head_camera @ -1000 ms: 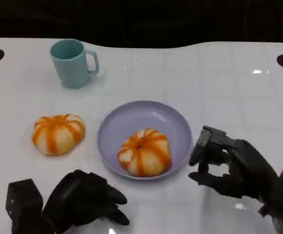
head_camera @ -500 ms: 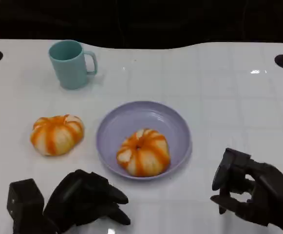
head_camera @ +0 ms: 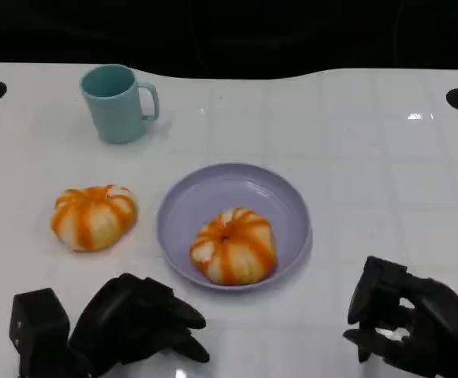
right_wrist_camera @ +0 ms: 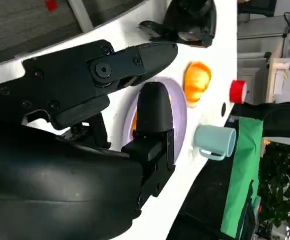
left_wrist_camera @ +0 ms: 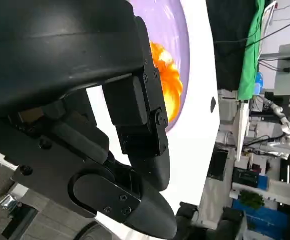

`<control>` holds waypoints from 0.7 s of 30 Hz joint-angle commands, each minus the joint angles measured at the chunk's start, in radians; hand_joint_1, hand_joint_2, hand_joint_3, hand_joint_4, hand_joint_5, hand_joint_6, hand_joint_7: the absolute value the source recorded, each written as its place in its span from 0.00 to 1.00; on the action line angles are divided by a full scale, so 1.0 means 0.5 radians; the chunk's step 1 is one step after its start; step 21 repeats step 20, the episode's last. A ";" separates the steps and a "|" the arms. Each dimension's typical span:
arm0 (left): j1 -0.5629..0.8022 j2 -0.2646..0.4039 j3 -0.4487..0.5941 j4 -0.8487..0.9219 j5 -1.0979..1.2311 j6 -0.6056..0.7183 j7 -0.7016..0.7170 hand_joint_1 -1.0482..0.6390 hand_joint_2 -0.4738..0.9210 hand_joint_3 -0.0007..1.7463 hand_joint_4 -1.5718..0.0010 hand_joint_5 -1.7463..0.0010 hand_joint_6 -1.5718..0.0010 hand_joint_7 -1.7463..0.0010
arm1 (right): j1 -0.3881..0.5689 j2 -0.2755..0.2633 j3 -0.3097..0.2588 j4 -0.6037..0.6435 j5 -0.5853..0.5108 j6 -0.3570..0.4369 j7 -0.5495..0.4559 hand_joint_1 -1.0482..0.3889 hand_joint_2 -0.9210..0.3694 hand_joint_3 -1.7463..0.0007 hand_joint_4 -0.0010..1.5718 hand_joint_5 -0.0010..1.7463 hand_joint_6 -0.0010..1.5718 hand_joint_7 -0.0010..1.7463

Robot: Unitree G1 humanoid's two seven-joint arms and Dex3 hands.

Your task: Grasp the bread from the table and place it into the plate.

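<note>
Bread (head_camera: 233, 246) lies in the plate (head_camera: 189, 197) mid-desk; a second bread (head_camera: 93, 216) sits toward the left edge. Both hands rest at the near edge: left hand (head_camera: 138, 319) curled in on nothing, right hand (head_camera: 406, 327) nearly closed, holding nothing

A round white bread bun with orange stripes (head_camera: 233, 246) lies inside the shallow lavender plastic plate (head_camera: 213, 189), toward the plate's near rim. A second round bun of the same white and orange look (head_camera: 93, 216) sits on the table just left of this plate, apart from it
</note>
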 commanded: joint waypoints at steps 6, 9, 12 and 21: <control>-0.033 0.048 0.030 0.044 -0.005 -0.012 0.001 0.00 0.90 0.00 0.00 0.89 0.01 1.00 | -0.076 0.043 -0.008 0.192 -0.002 -0.228 0.039 0.46 0.00 0.96 0.46 1.00 0.36 0.95; -0.042 0.054 0.038 0.059 -0.011 -0.020 -0.014 0.00 0.90 0.00 0.00 0.89 0.02 1.00 | -0.087 0.046 0.001 0.206 -0.020 -0.240 0.040 0.46 0.00 0.96 0.46 1.00 0.36 0.95; -0.044 0.059 0.039 0.058 -0.005 -0.012 -0.003 0.00 0.90 0.00 0.00 0.89 0.02 1.00 | -0.097 0.052 0.005 0.223 -0.023 -0.253 0.046 0.46 0.00 0.96 0.46 1.00 0.36 0.94; -0.031 0.072 0.032 0.031 0.011 -0.007 0.023 0.00 0.91 0.00 0.00 0.89 0.01 0.99 | -0.109 0.058 0.009 0.236 -0.062 -0.266 0.024 0.45 0.00 0.96 0.46 1.00 0.35 0.95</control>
